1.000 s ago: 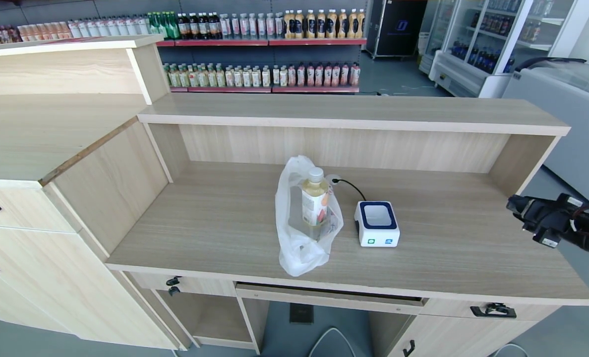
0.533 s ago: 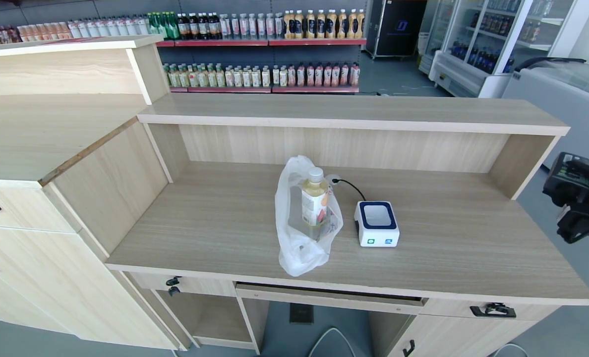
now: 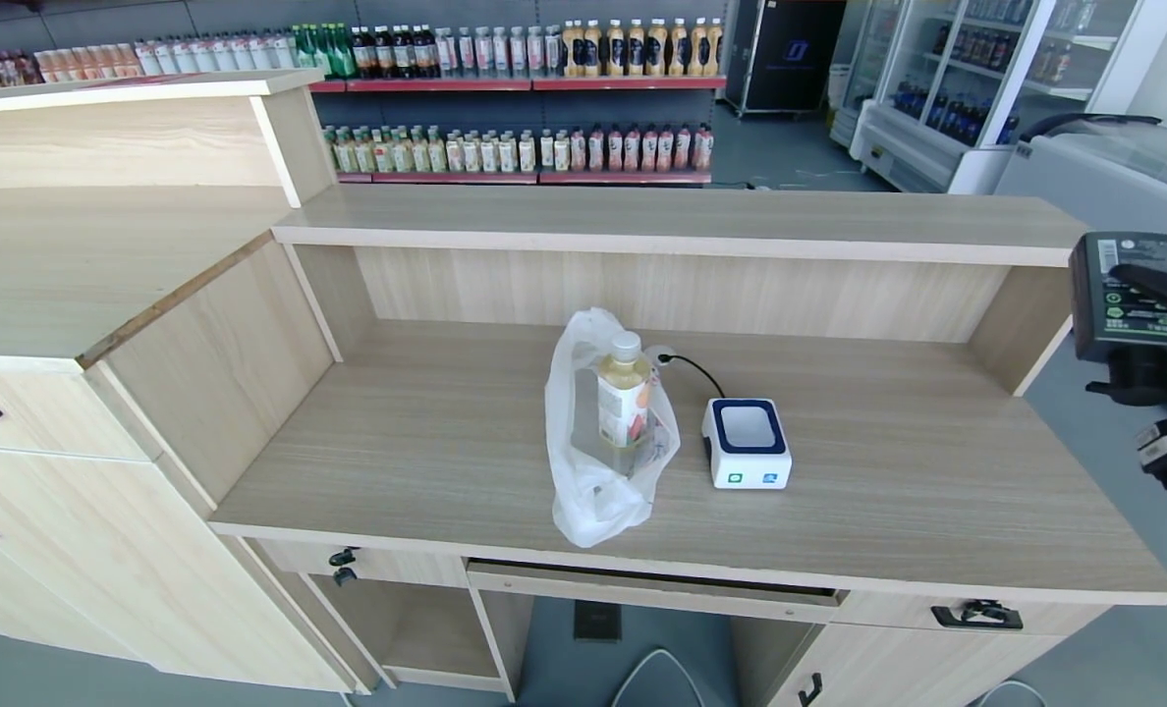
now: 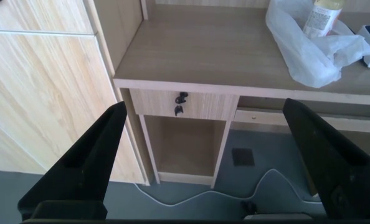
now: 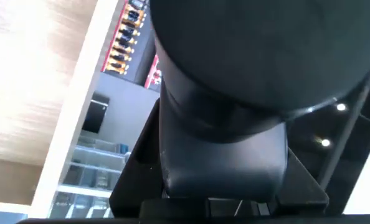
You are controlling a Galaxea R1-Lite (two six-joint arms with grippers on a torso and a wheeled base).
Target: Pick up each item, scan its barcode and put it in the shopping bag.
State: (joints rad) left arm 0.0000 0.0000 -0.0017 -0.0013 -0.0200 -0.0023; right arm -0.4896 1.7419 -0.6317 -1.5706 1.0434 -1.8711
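Currently: left gripper [image 4: 203, 109] is spread wide and holds nothing. It is held high in front of the counter [image 3: 888, 491], out from the locked drawer [image 4: 182, 104], well apart from the goods. The right arm [image 3: 1130, 295] is raised off the counter's right end; its gripper is closed on a black item with a printed label.

Scanner [image 3: 746, 442]: small white box with a dark-rimmed window facing up, near mid-counter, with a black cable [image 3: 694, 371] running back from it. Just beside it, on the robot's left, sits the shopping bag [image 3: 593, 491].

Bottle [image 3: 624, 403]: upright inside the bag, neck and cap above the bag's rim.

Step, judged: the bagging of this bottle is done, and neither arm is near it. I read the task as still under way.

Next move, judged: the right gripper is to bring its item over, turn its barcode to the scanner window, then lower it through the bag's mouth beside the bottle without tipping it.

Appearance: clear plastic bottle, pale yellowish drink, white cap, white-and-orange label. Bag is thin, translucent white and slumped, likely to shift if brushed.
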